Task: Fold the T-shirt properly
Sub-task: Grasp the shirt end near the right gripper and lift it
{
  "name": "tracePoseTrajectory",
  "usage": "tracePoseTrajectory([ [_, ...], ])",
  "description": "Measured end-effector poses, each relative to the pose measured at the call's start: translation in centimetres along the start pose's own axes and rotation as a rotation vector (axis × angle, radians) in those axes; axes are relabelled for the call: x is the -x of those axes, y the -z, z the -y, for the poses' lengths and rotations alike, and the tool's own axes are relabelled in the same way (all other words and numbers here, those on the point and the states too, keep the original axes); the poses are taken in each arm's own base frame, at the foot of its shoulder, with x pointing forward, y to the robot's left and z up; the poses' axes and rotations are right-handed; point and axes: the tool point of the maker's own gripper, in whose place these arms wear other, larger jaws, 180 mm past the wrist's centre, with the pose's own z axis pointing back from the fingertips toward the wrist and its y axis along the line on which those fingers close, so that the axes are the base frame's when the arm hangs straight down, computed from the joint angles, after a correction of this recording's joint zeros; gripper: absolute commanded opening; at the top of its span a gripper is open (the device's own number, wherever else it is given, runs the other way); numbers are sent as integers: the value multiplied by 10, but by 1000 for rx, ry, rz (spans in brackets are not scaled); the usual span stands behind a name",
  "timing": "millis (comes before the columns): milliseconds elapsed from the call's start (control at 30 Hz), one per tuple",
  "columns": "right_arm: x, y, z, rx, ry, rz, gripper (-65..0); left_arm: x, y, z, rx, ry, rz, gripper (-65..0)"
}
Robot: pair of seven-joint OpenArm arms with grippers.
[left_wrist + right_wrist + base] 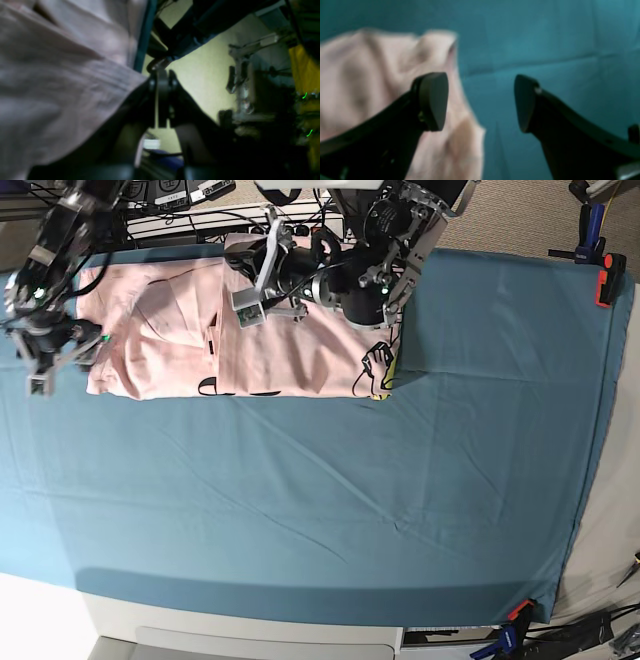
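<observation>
The pale pink T-shirt (290, 350) lies spread along the far edge of the teal table cloth (330, 500). Bits of black print and yellow show at its near hem. My left gripper (245, 270) is over the shirt's back edge. In the left wrist view the left gripper (161, 77) is shut, and a lifted fold of the T-shirt (62, 82) runs to a point at its fingertips. My right gripper (62, 360) hangs at the shirt's left edge. In the right wrist view the right gripper (481, 102) is wide open with only cloth between its fingers, and the T-shirt (370, 82) lies under the left finger.
Orange clamps hold the cloth at the right edge (603, 285) and at the near right corner (518, 612). Cables and equipment (180, 195) crowd the strip behind the table. The table's white front (250, 635) runs along the bottom.
</observation>
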Motion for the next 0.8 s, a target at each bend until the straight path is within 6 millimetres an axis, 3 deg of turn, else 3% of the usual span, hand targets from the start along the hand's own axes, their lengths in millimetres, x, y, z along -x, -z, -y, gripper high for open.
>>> tracePoseTrajectory([
  [100, 2, 16, 14, -61, 142, -36, -237, 6, -2, -2, -3, 6, -18, -454],
  [200, 11, 30, 19, -170, 306, -108, -237, 10, -3, -5, -23, 10, -36, -367],
  [433, 25, 29, -17, -607, 459, -187, -238, 7, -2, -5, -23, 12, -28, -362],
  [533, 25, 29, -21, -709, 580, -145, -238, 8, -2, -5, -24, 12, -29, -362],
  [667, 21, 22, -44, -866, 705, -80, -238, 8, -2, -5, -24, 12, -29, -362],
  [800, 26, 18, -62, -926, 689, -115, -238, 8, -2, -6, -27, 13, -32, -362],
])
